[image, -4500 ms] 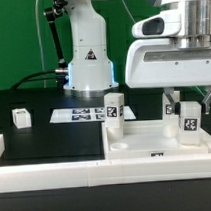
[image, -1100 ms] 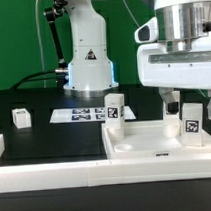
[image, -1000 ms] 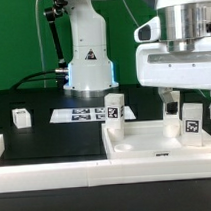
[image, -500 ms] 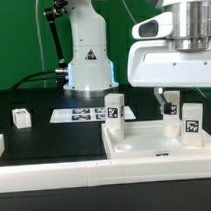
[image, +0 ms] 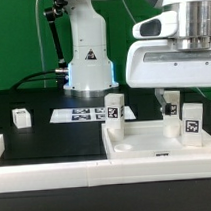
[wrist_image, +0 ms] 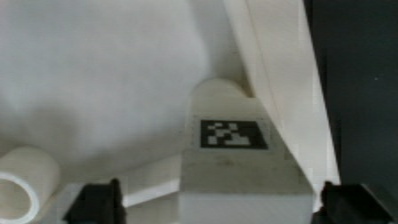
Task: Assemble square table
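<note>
In the exterior view the one square slab [image: 146, 143] lies flat on the dark worktop [image: 50, 136], just behind the long border rail [image: 57, 176]. I count four legs. A loose leg [image: 21, 118] lies on its side well apart on the exterior view's left, and a corner leg [image: 115, 107] stands upright at the slab's far corner. A rear leg [image: 170, 109] and a near leg [image: 191, 120] stand at the slab's right side, beneath the tool [image: 190, 99]. Whether any leg is fastened cannot be told, but with three of four legs in place on the slab I judge the assembly to be well along. In the wrist view the tool [wrist_image: 228, 200] is spread wide. Its fingertips [wrist_image: 100, 198] flank the near leg [wrist_image: 231, 140] without gripping it, and one round socket [wrist_image: 18, 178] shows on the slab [wrist_image: 89, 80].
</note>
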Tool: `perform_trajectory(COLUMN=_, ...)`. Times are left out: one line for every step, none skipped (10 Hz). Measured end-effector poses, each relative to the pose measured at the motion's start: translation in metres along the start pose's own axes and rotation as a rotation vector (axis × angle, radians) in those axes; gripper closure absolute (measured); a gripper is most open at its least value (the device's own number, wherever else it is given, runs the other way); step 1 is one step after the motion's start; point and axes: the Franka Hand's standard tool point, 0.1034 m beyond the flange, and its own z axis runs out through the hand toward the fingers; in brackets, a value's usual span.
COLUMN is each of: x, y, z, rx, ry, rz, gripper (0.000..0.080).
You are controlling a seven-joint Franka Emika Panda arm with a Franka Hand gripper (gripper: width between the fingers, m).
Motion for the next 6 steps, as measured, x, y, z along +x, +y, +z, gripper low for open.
perform_trajectory(x=0.0001, y=-0.0001, z=-0.0001, rx=0.001, ry=0.0, rz=0.015, gripper=0.0511)
perform_trajectory(x=0.0001, y=0.0003, z=0.0001, rx=0.0, ry=0.0, rz=0.015, gripper=0.0511)
perform_trajectory(x=0.0001, y=0.0003, z=0.0002, rx=0.0, ry=0.0, rz=0.018, gripper=0.0511)
perform_trajectory(x=0.0, y=0.0008, z=0.0006, rx=0.006, ry=-0.002, rz=0.146, gripper=0.0511)
perform_trajectory(x=0.0005, y=0.0022, z=0.0012, rx=0.017, ry=-0.004, rz=0.261, gripper=0.0511)
perform_trajectory(x=0.0006, y=0.0025, z=0.0013, rx=0.023, ry=-0.003, rz=0.379, gripper=0.0511)
